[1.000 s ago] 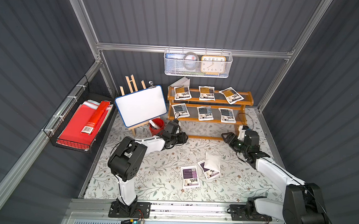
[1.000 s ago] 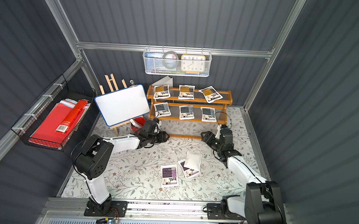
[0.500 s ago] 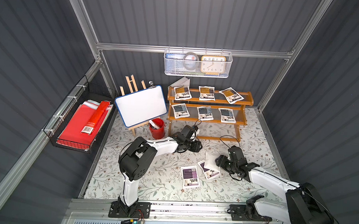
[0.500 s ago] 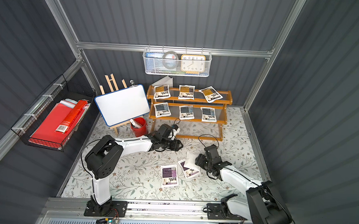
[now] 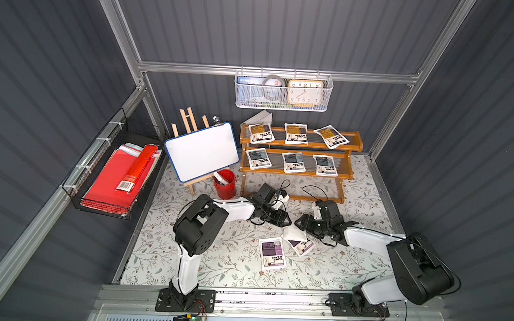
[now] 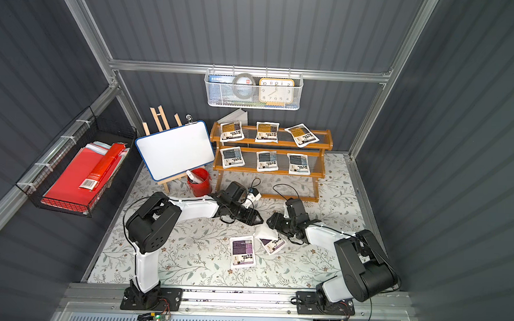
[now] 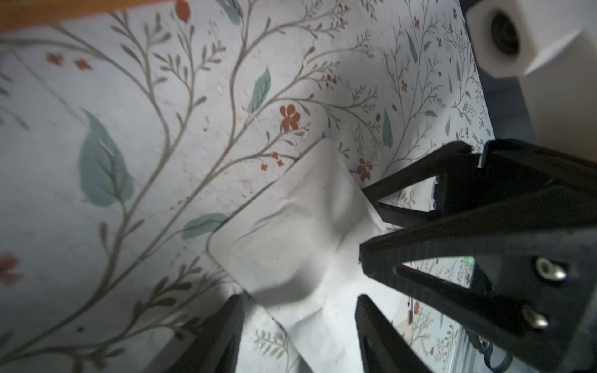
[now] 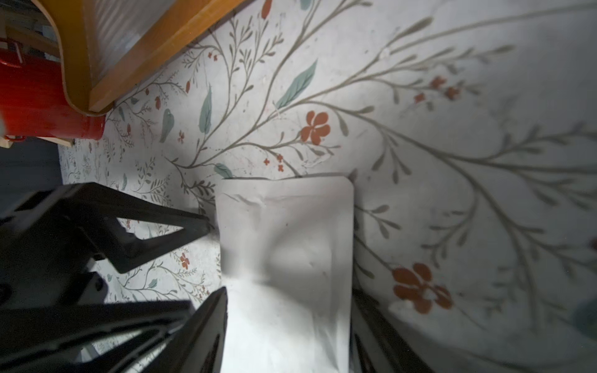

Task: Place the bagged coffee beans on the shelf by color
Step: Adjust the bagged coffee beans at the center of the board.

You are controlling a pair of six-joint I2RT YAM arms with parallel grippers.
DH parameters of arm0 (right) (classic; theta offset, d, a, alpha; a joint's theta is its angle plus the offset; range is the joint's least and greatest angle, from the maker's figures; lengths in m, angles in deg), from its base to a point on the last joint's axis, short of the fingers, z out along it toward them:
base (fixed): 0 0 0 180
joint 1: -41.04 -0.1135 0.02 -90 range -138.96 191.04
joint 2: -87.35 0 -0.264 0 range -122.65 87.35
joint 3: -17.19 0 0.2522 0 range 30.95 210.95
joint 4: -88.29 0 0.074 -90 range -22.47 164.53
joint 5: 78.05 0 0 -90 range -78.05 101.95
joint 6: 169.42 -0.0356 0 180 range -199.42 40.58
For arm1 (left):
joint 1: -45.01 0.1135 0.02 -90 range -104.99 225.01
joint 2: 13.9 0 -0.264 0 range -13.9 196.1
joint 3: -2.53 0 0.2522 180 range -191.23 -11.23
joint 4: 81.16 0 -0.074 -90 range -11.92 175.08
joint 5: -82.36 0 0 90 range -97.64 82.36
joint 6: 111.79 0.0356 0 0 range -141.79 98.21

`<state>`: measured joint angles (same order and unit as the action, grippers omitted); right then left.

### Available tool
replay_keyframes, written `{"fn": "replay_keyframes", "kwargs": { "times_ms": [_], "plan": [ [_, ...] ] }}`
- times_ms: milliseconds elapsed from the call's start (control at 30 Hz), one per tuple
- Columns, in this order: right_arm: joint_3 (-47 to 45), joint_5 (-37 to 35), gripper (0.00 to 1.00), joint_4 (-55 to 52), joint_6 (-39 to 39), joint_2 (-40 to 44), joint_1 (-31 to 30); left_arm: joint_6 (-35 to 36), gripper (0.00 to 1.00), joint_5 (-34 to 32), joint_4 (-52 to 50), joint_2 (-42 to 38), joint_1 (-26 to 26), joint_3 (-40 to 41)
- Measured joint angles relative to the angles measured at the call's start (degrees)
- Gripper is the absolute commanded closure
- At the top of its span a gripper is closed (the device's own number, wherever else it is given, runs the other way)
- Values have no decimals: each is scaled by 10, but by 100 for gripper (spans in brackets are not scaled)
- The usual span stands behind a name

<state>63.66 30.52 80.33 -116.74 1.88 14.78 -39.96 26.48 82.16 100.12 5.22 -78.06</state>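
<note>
Both tools crowd one face-down pouch [image 5: 293, 233] on the table [image 5: 214, 255], overlapping a purple pouch [image 5: 302, 247]. The left tool [image 7: 298, 298] gapes open; the right tool [image 8: 289, 290] straddles it, grip unclear. They could clash, or drag the neighbour.

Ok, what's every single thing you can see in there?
shelf: one, orange-brown, at the back
amber coffee bags: three, top tier
blue-grey coffee bags: three, middle tier
purple coffee bags: two, on the mat
plain white bag: one, label hidden, overlapping one purple bag
book: one, white, behind the shelf
whiteboard: one, blue-edged, on an easel
bucket: one, red, beside the easel
mesh basket: one, white, back wall, holding a clock, tape roll
wire basket: one, black, side wall, holding red folders
mat: one, floral, under everything
arms: two, white and black
left fingers: black, apart around the plain white bag
right fingers: black, at the same bag
</note>
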Motion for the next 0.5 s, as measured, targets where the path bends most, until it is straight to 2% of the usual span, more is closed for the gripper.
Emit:
{"fn": "replay_keyframes", "kwargs": {
  "times_ms": [133, 200, 333, 400, 500],
  "plan": [
    [21, 30, 40, 16, 8, -34, 0, 4, 40, 34, 9, 4, 2, 6],
    [33, 45, 45, 28, 11, -54, 0, 4, 40, 42, 11, 5, 3, 8],
    [47, 66, 71, 45, 16, -86, -7, 4, 40, 49, 20, 5, 6, 14],
    [45, 69, 79, 49, 10, -91, -9, 3, 40, 51, 23, 5, 9, 16],
    [40, 69, 84, 49, 3, -92, -12, 0, 40, 52, 28, 5, 17, 18]
  ]
}}
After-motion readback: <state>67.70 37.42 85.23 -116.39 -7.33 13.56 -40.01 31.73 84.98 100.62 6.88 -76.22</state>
